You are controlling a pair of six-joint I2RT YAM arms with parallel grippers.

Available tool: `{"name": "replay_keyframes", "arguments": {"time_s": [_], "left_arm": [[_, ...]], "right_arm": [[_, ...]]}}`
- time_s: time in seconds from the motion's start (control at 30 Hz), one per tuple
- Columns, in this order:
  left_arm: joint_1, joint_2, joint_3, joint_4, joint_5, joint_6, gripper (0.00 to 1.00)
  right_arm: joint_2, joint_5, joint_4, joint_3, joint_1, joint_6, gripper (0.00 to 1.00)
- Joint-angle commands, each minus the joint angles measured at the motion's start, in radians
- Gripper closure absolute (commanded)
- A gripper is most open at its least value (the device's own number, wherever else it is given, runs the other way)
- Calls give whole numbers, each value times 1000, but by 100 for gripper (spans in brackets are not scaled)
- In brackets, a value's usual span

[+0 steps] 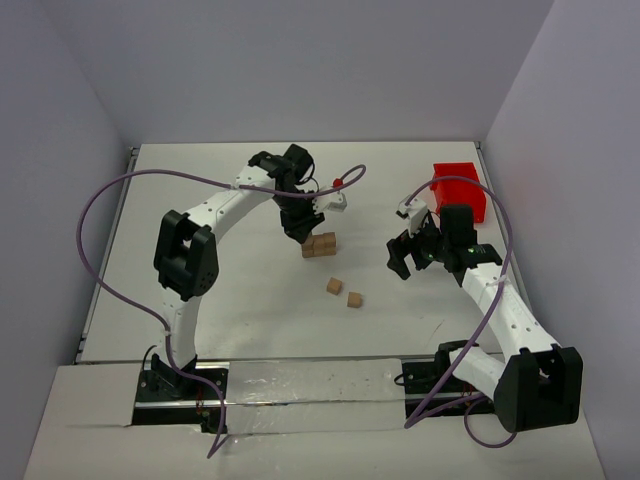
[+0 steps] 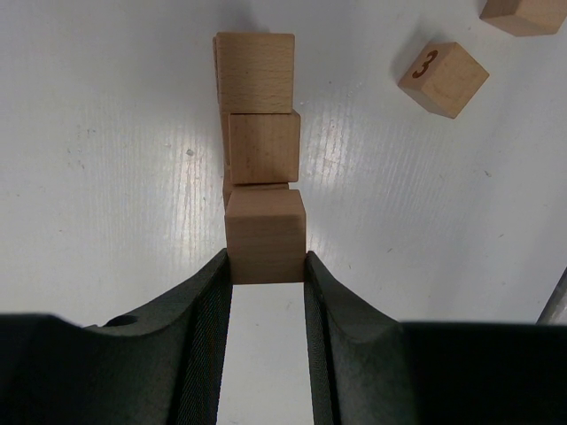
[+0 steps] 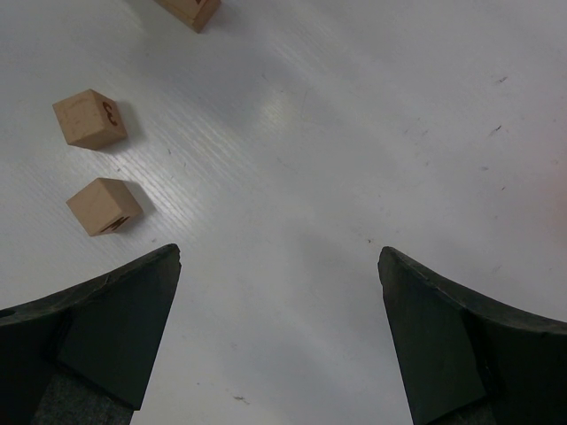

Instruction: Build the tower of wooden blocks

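Cubes of plain light-tan wood make up the tower (image 1: 319, 244), a small compact stack just above the centre of the white table (image 1: 230, 300) in my overhead view. The left gripper (image 1: 300, 232) hangs at the stack's upper-left edge. From its wrist camera I see the black fingers (image 2: 199, 310) pinching one tan cube (image 2: 265, 235) by two opposite sides at the lower middle of the frame. That cube meets the near end of the stack, whose other cubes run in a line toward the top of the frame. The pinched cube is up off the table.

A loose wood block (image 1: 335, 286) and a second loose block (image 1: 354, 299) lie below and right of the tower in the overhead view, near each other but not touching. The right gripper (image 1: 403, 258) hovers right of centre, its claw spread wide with nothing between the fingers. Its wrist camera shows bare table in the gap and loose cubes at the frame's upper left. A red plastic bin (image 1: 455, 172) stands at the table's upper right, behind that arm.
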Motion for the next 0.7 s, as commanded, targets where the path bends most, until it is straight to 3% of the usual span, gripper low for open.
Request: {"name": "replay_keyframes", "arguments": {"time_s": [0.0,0.3,0.67], "left_arm": [[6,4,46,15,4,-5,60],[7,9,43,18,2,-5,57],[7,14,54,17,-1,-5,36]], "right_arm": [[3,-17,30,30,0,2,0],[5,-19,28,31,1,0,0],[8,-18,26,31,3,-1,0]]}}
